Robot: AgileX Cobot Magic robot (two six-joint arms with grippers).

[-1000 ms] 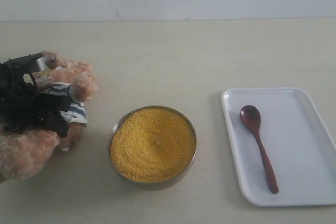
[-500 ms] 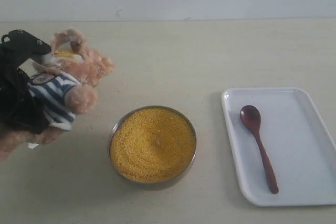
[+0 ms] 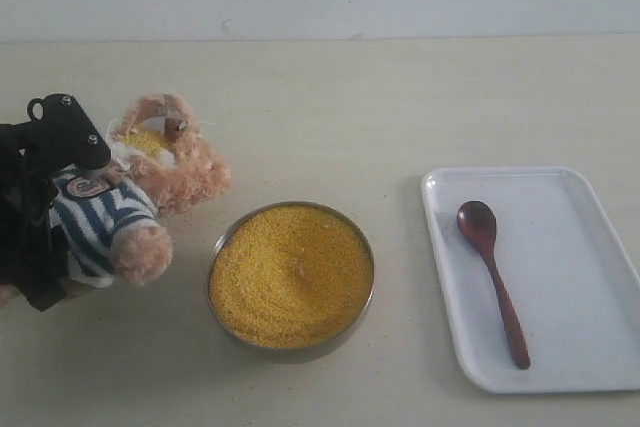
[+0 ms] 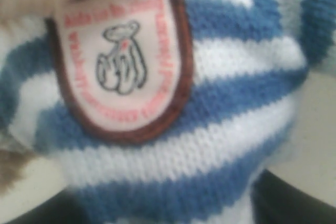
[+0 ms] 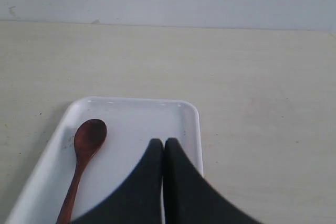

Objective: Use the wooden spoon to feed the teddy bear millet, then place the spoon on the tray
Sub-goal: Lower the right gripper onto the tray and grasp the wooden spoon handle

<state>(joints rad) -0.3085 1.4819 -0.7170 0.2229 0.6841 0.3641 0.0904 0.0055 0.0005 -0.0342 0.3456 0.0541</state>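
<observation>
Working from the biggest thing down: the pale table (image 3: pixel 400 107) carries everything, and on its right side sits the white tray (image 3: pixel 575 277), rounded at the corners with a low rim. At the far left is the teddy bear (image 3: pixel 110 217), fluffy tan-pink in a blue-and-white striped shirt. It is propped upright and tilted, with its face turned up and toward the bowl. A yellowish patch shows on its muzzle, but I cannot tell if that is grain. The left pincer (image 3: pixel 62 137) is pressed against the bear's body. The striped torso fills the left wrist view, so I judge the pincer clamped on the bear, with its fingers showing on either side. Just beside the bear stands 1 round metal bowl (image 3: pixel 222 247), heaped with bright yellow millet (image 3: pixel 290 275) that looks almost undisturbed. The right pincer (image 5: pixel 164 144) hovers short of the near end of the tray with its 2 fingers together and nothing between them. The wooden spoon (image 3: pixel 478 222), dark reddish-brown with a slim straight handle, lies flat in the tray, apart from that pincer, and its oval bowl looks clean. My read is that only the bear is in hand, and the scooping, feeding and returning of the spoon are all left to do. Smallest of all is the brown-edged chest badge (image 4: pixel 121 61).
</observation>
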